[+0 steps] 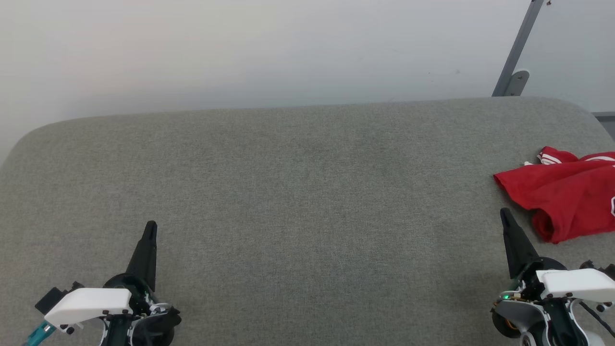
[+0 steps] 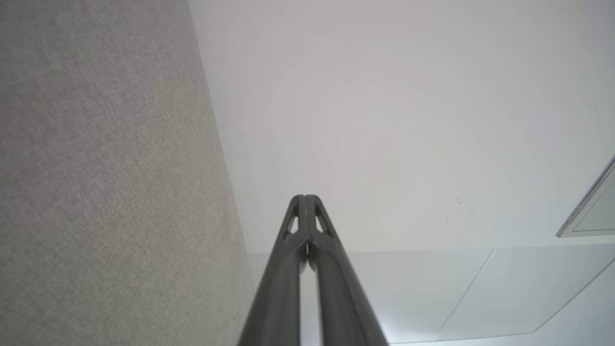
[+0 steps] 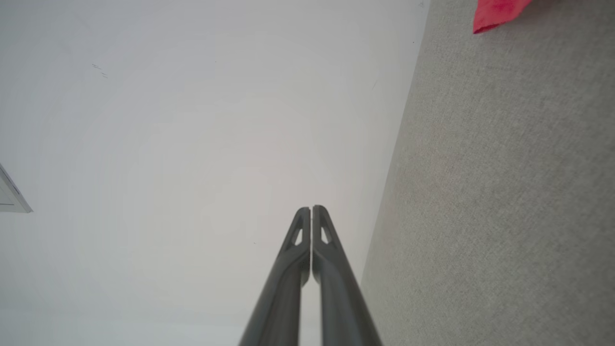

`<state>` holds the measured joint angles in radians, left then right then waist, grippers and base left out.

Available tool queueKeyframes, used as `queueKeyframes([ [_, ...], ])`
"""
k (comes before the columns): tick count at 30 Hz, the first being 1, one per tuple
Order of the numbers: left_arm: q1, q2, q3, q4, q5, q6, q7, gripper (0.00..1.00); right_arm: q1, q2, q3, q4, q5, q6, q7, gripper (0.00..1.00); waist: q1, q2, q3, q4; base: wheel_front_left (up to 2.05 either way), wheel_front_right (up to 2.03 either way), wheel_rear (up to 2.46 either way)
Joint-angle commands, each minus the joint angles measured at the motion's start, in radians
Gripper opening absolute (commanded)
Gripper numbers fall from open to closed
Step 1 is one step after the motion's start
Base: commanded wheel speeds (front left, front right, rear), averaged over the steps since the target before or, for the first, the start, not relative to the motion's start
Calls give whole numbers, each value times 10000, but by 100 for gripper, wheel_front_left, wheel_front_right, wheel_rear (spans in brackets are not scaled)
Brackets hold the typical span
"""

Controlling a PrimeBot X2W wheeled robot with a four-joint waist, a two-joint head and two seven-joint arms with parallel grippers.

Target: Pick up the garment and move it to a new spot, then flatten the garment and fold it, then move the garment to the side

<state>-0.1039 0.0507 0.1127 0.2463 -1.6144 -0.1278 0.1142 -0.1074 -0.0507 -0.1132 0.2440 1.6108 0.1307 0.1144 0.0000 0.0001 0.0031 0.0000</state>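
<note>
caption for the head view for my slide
Crumpled red garment at the far right of the grey fabric surface; left gripper and right gripper shut and empty near the front.

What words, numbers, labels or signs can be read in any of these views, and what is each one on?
No text is readable.
The garment lies crumpled at the right end of the grey padded surface. A sliver of white marking on the garment sits at the head view's right edge, cut off by the frame, with too little showing to read.
</note>
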Motion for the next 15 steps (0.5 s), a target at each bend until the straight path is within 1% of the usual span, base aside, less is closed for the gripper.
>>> queueKeyframes([
  [1,-124,0,13,5,24,-54,26,0,-39,15,-20,20,41,0,13,0,0,-1,0,0,0,0,0],
  [15,-124,0,17,5,27,-54,30,0,-39,15,-19,20,41,0,12,0,0,-1,0,0,0,0,0],
])
